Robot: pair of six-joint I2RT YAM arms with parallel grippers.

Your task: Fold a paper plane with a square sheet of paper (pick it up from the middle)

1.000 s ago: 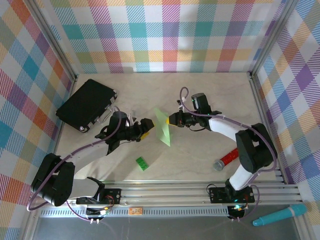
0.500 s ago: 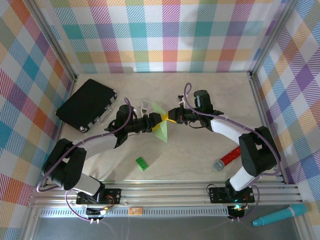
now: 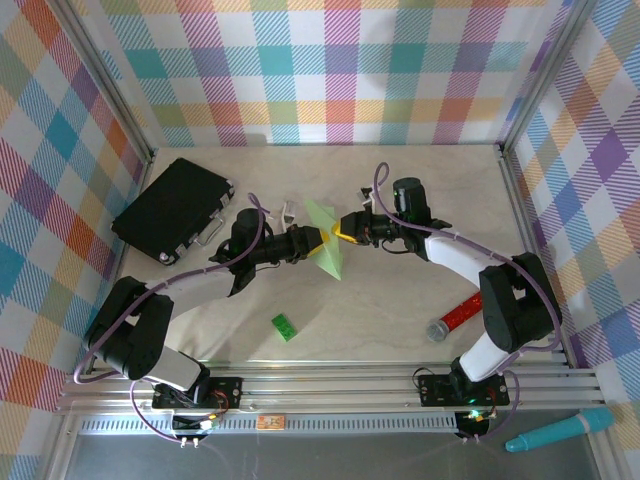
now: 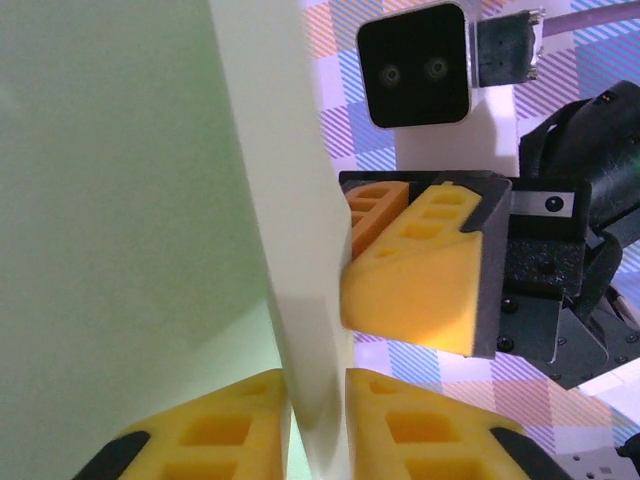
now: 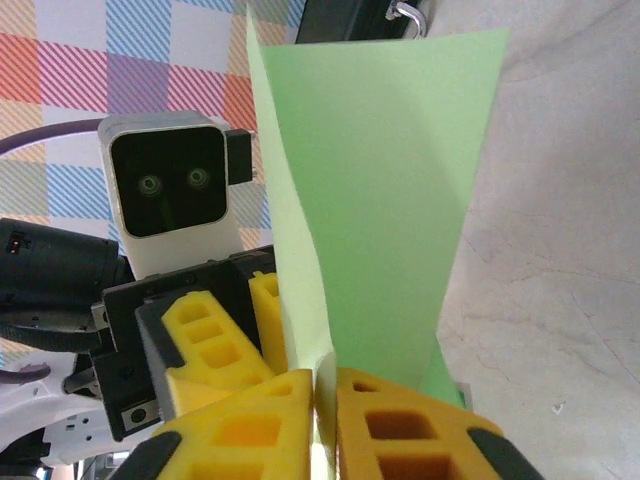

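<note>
The pale-green sheet of paper is folded into a narrow wedge and hangs above the table's middle, between both grippers. My left gripper reaches in from the left, closing on the paper's folded edge, which runs down between its yellow fingers. My right gripper comes from the right and is shut on the same sheet, with its pads pinching the lower edge. The two grippers sit almost tip to tip. The right gripper's fingers show in the left wrist view. The left gripper's fingers show in the right wrist view.
A black case lies at the back left. A small bright-green brick sits near the front. A red and silver cylinder lies at the right, by the right arm. Checked walls close in three sides.
My left gripper has moved right to the paper and is closing its open jaws onto it. The right gripper has kept its hold, and the paper has shifted slightly up.
</note>
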